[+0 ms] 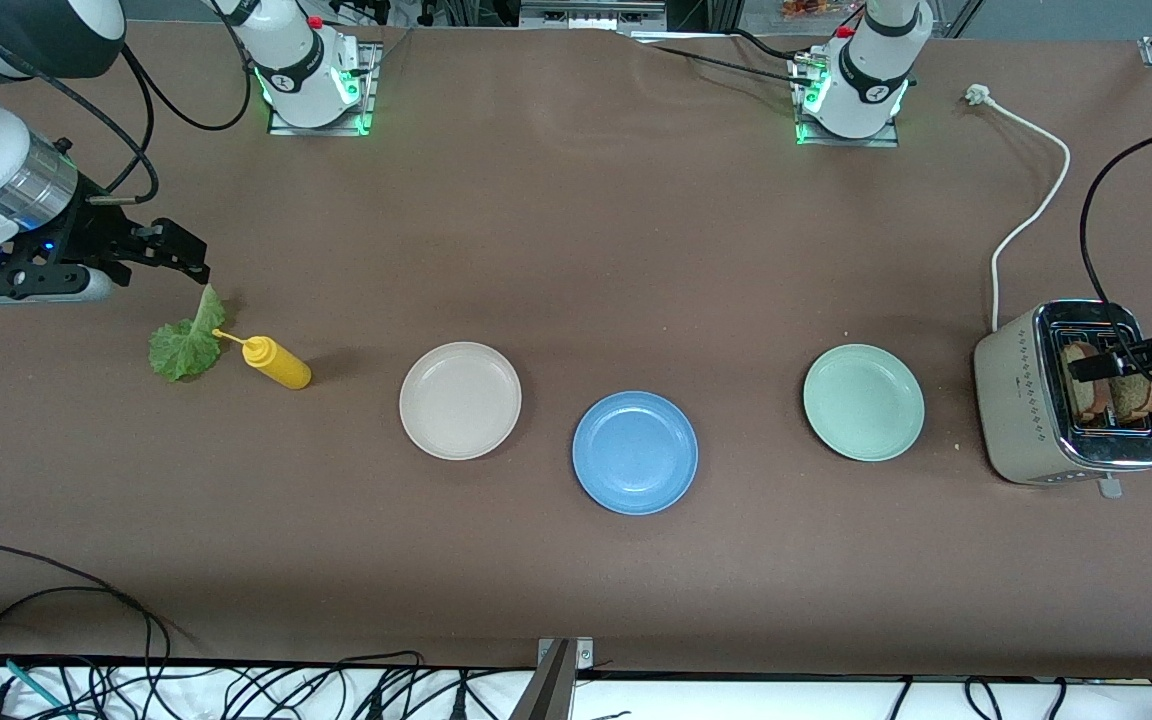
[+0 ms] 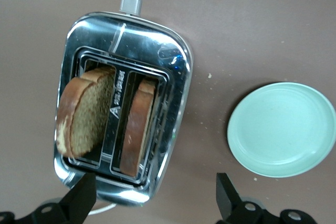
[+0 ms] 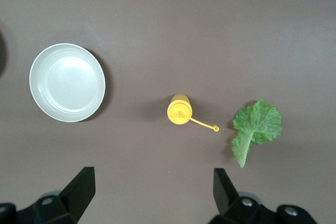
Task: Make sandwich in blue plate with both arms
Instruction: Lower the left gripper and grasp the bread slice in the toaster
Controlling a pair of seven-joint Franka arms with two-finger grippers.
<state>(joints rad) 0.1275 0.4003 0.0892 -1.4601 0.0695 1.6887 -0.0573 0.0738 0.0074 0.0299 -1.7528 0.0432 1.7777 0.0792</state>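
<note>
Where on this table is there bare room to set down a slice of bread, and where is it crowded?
Bare brown table runs between the arm bases and the three plates, and from the blue plate toward the front camera. The blue plate itself holds nothing. It is crowded where lettuce lies near the yellow bottle, and tight between mint-green plate and toaster.

High front view, two downward wrist views

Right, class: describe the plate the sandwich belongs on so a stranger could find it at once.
Three plates lie across the middle of the brown table. The blue plate is the middle one, nearest the front camera. Its neighbours are a cream-white plate and a mint-green plate.
</note>
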